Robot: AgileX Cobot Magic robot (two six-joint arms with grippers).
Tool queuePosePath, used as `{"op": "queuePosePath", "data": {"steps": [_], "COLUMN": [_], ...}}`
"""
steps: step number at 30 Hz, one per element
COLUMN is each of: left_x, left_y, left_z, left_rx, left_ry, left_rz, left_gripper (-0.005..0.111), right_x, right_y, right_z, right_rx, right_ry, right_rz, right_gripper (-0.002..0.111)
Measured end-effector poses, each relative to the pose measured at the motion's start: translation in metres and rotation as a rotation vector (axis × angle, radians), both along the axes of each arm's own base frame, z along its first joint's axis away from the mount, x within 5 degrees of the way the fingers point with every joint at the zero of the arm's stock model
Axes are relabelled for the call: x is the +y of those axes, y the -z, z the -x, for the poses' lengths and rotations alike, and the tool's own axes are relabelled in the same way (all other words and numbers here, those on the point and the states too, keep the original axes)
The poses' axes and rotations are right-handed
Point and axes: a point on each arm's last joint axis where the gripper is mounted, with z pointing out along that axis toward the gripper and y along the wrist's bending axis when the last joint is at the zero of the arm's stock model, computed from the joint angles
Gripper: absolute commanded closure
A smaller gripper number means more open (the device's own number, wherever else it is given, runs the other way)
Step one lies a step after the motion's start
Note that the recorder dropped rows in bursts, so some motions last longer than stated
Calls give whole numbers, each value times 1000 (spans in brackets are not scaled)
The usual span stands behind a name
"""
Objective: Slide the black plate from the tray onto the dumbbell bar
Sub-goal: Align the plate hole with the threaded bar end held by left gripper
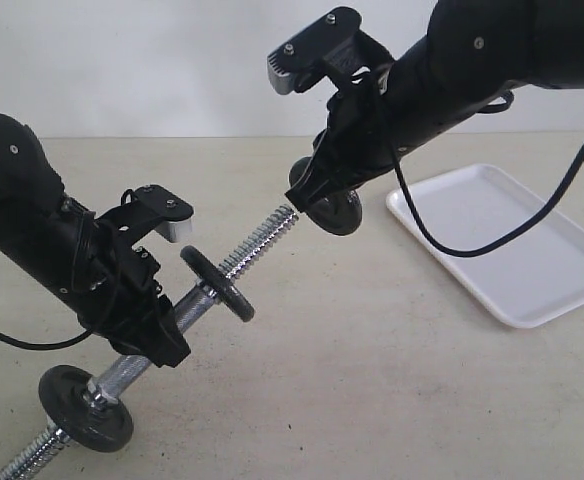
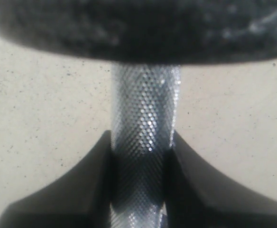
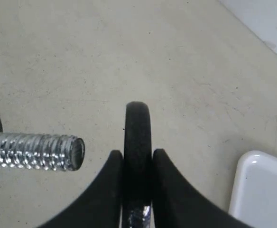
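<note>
Plate [image 1: 340,213]: off the tray [image 1: 517,255], in the air, pinched edge-on by the right hand [image 3: 138,154]. Its face is turned to the free tip of the bar [image 1: 262,243], just beside the tip and not yet on it.

1. Near disc [image 1: 87,407]: on the bar's low end, close over the table [image 1: 372,370].
2. Grip on the bar: the left hand [image 2: 141,142] has its fingers pressed against the knurled middle and holds the bar slanting up toward the plate. Judgement: this hand should only hold firm, since any sag or roll moves the tip off line.
3. Mid disc [image 1: 219,283]: on the bar just beyond the left hand. Judged to be the stop the plate should slide up to.
4. Tip: coarse thread, bare, with a short gap to the plate. In the right wrist view it aims at the plate's face about where the fingers pinch. The hole is hidden behind those fingers, so the alignment cannot be told.
5. Handling note for the right hand: centre the hole on the bar's line, hold the face square to that slant, then push along the bar, not level. The thread will probably catch a tilted plate, so go slowly and ease off if it binds. A finger may foul the tip.
6. Tray: farthest item, on the table, well apart from the bar.
</note>
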Motion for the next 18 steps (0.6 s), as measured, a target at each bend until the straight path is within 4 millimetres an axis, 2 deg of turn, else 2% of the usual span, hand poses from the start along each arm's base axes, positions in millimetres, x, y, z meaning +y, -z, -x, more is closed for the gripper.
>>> {"op": "queuePosePath", "data": {"steps": [10, 15, 18], "left_x": [0, 0, 0], "left_y": [0, 0, 0], "left_z": [0, 0, 0], "left_rx": [0, 0, 0], "left_ry": [0, -2, -2], "left_rz": [0, 1, 1], "left_gripper": [102, 102, 102], "right_x": [3, 18, 19], "right_y": [-1, -2, -2], "right_z": [1, 10, 10], "right_rx": [21, 1, -5], "right_ry": [20, -32, -35], "right_rz": [-52, -55, -56], "right_gripper": [108, 108, 108]}}
